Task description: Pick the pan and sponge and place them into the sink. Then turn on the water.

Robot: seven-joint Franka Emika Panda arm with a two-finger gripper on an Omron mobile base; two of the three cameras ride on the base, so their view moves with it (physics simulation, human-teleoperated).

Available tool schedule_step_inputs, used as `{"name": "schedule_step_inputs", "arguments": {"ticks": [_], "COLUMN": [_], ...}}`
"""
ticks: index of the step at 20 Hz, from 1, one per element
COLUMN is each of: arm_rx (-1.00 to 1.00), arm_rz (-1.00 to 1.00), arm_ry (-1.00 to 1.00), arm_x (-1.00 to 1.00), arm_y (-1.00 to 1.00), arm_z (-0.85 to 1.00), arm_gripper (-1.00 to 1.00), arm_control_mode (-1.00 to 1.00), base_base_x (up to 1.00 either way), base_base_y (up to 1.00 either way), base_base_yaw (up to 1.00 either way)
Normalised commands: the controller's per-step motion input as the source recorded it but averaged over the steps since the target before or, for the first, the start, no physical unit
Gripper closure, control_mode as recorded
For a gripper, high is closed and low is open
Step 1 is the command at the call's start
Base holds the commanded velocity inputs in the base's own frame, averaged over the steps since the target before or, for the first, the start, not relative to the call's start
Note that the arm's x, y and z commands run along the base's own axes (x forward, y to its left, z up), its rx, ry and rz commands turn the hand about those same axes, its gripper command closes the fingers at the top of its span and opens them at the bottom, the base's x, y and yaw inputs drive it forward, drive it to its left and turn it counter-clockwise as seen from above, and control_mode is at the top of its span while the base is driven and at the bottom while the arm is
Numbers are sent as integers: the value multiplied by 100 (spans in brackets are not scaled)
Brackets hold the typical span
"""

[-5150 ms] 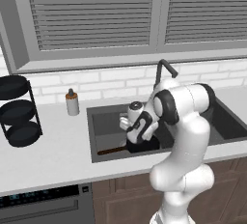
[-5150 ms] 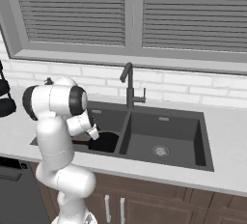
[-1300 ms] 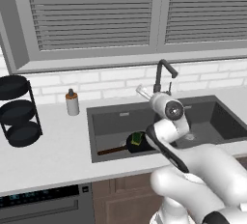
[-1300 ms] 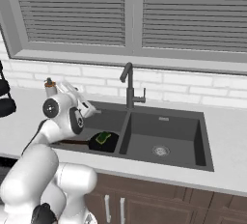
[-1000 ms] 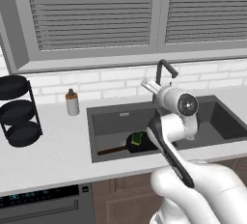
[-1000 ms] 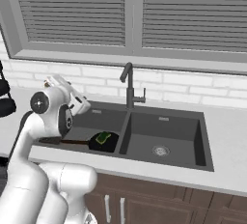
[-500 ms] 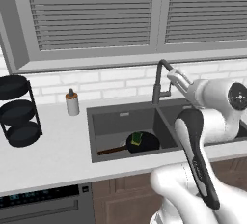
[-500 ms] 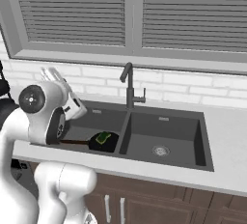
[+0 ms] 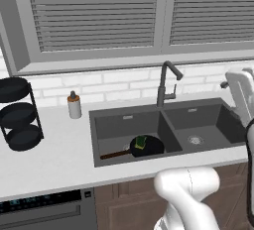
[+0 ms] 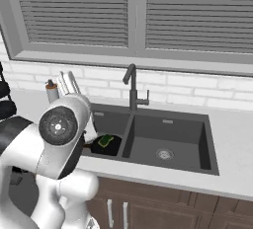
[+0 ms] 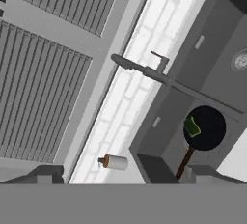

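Jaws apart and empty, well clear of stiff gooseneck faucet (image 11: 144, 71); best pushed at its small side lever (image 11: 158, 57).

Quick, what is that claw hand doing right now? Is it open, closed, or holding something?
Gripper: open and holding nothing. The pan and sponge already lie in the sink.
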Motion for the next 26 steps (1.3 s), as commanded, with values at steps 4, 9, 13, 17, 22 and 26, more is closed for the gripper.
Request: {"name": "schedule_step_inputs", "arguments": {"ticks": [4,9,13,17,22,26], "arm_rx": [26,16,5,18,20,20], "arm_rz": [-4,-1,-1,-13,-23,-25], "arm_ry": [11,37,27,5,0,0], "arm_x": [-69,-7,18,8,10,23], "arm_y": [-43,-16,0,0,0,0], "arm_z": [4,-16,-45,-40,-38,-37], "arm_gripper": [-100,-100,-100,-100,-100,-100], "arm_control_mode": [-100,-100,-100,-100,-100,-100], "base_base_x": [0,0,0,0,0,0], "base_base_y": [0,0,0,0,0,0], "base_base_yaw": [0,0,0,0,0,0]}}
